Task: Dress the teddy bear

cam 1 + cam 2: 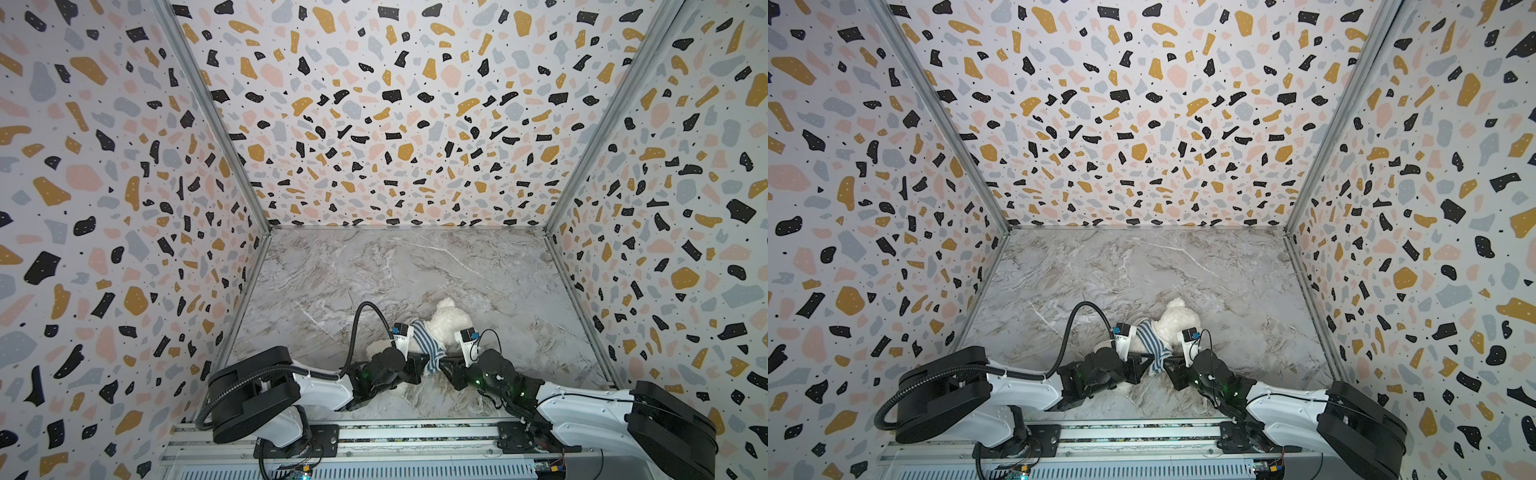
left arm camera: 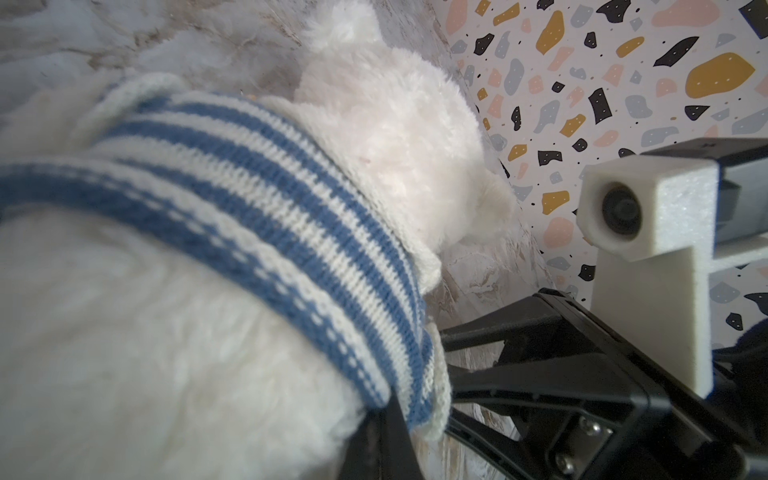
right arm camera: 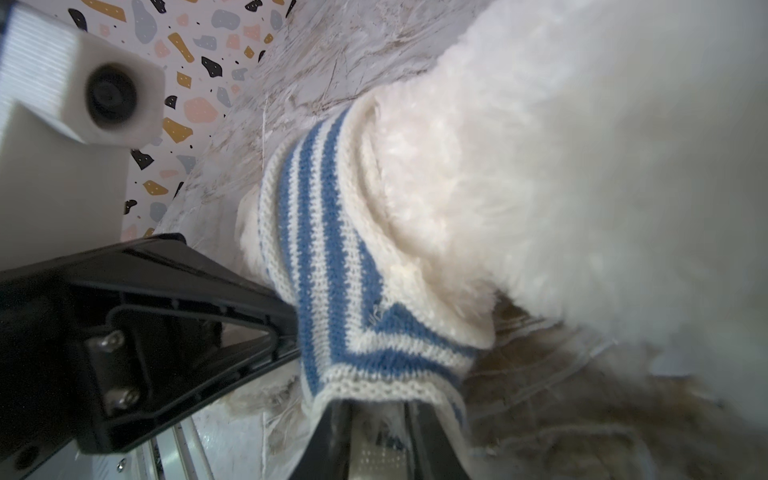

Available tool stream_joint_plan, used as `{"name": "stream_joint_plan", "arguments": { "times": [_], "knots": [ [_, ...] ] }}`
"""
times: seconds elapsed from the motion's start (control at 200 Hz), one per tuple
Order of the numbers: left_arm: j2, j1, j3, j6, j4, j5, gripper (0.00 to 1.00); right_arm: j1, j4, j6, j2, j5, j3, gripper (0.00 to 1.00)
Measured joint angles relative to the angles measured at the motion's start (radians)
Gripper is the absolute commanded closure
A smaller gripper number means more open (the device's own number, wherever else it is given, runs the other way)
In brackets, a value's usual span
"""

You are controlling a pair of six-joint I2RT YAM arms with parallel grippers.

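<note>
The white teddy bear [image 1: 448, 321] lies on the marble table [image 1: 332, 282], head away from the arms. The blue-and-white striped shirt [image 1: 422, 343] is bunched as a band round its neck and shoulders. Its fluffy body [image 2: 145, 332] below the band is bare. My left gripper [image 2: 384, 411] is shut on the shirt's lower hem [image 2: 415, 399] at the bear's side. My right gripper [image 3: 376, 409] meets it from the other side. Its fingers [image 3: 328, 440] stand slightly apart, and the hem [image 3: 374, 386] lies across their tips. In both top views the two grippers [image 1: 424, 365] [image 1: 445, 363] nearly touch under the shirt [image 1: 1152, 343].
Terrazzo-patterned walls [image 1: 124, 208] close in the table at left, back and right. A metal rail [image 1: 374, 436] carrying both arm bases runs along the front edge. The left arm's black hose [image 1: 361, 320] loops above the table beside the bear.
</note>
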Motion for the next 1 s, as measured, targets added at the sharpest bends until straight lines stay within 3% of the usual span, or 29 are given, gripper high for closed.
{"name": "stream_joint_plan", "arguments": {
  "times": [0.681,1.001],
  "knots": [
    [0.067,0.001,-0.023,-0.02,0.095,0.005,1.0,-0.072,0.067,0.081,0.099,-0.03,0.011,0.73],
    [0.1,0.001,-0.039,-0.043,0.161,0.004,1.0,-0.114,0.195,0.133,0.223,-0.083,0.008,0.63]
  ]
}}
